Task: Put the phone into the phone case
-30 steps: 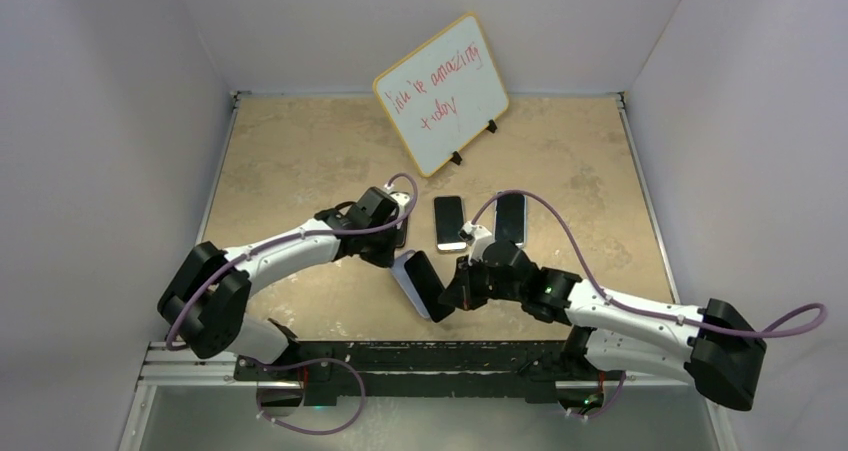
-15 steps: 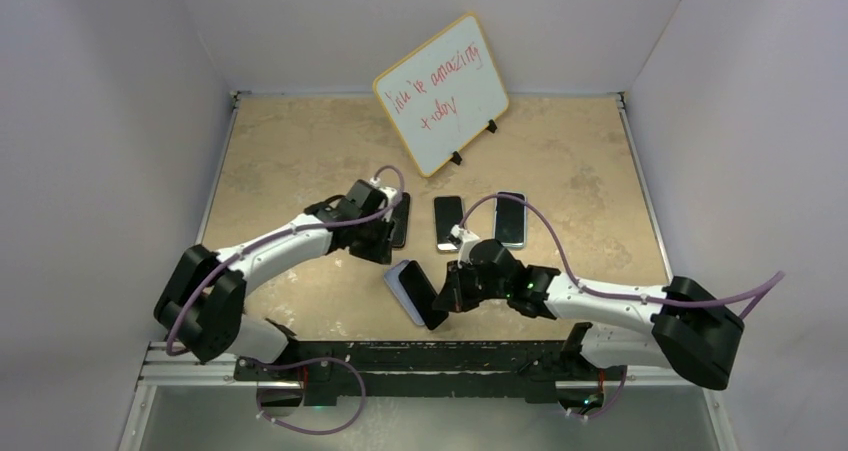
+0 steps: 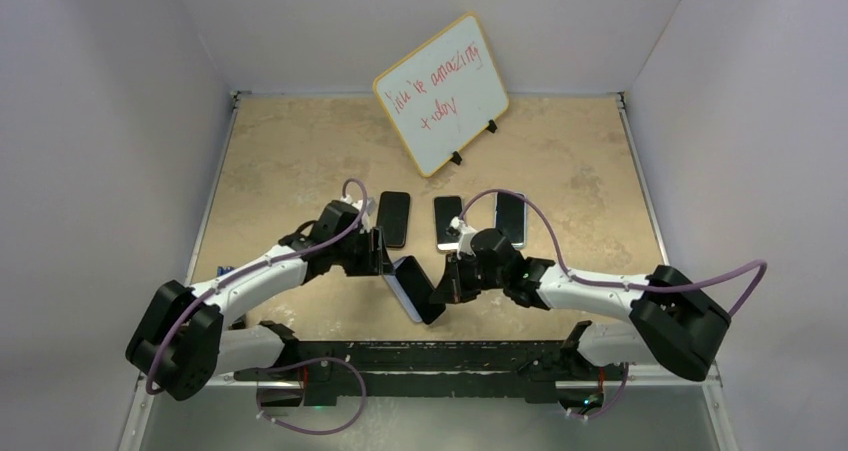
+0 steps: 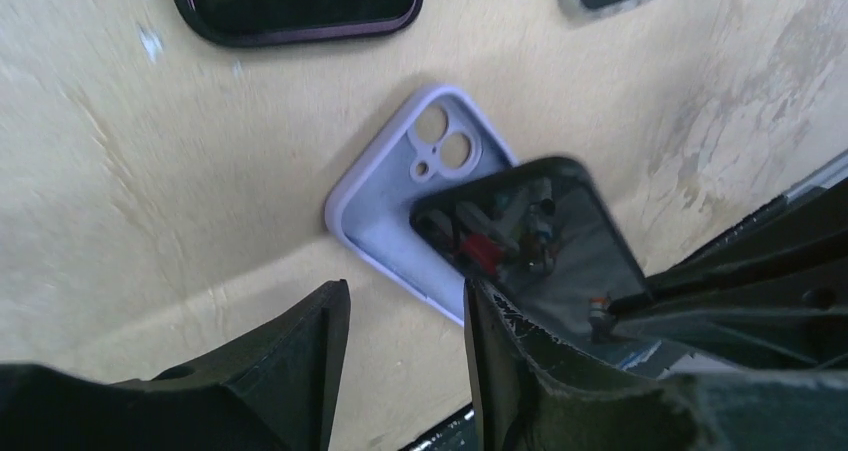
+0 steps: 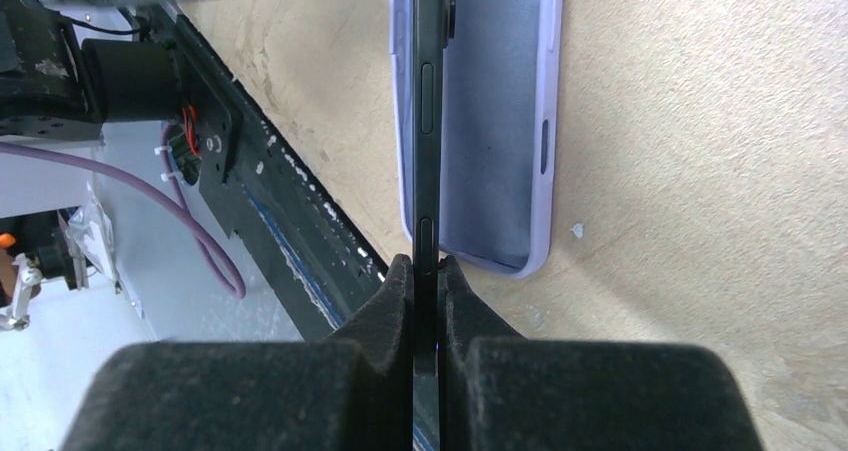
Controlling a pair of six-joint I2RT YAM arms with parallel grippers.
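Hovering just beside the lilac phone case point(image 4: 385, 196), the left claw point(image 4: 405, 296) is released, fingers apart with nothing between them, probably parked there to stop the case sliding. The case lies open side up on the bench point(image 3: 290, 151), camera cutouts showing. The black phone point(image 4: 535, 236) is tilted over it, overlapping one end, not seated. The right claw point(image 5: 427, 266) is clenched on one end of the phone, holding it on edge, likely so it can hinge down into the case. Spare phones point(image 3: 393, 218) lie beyond.
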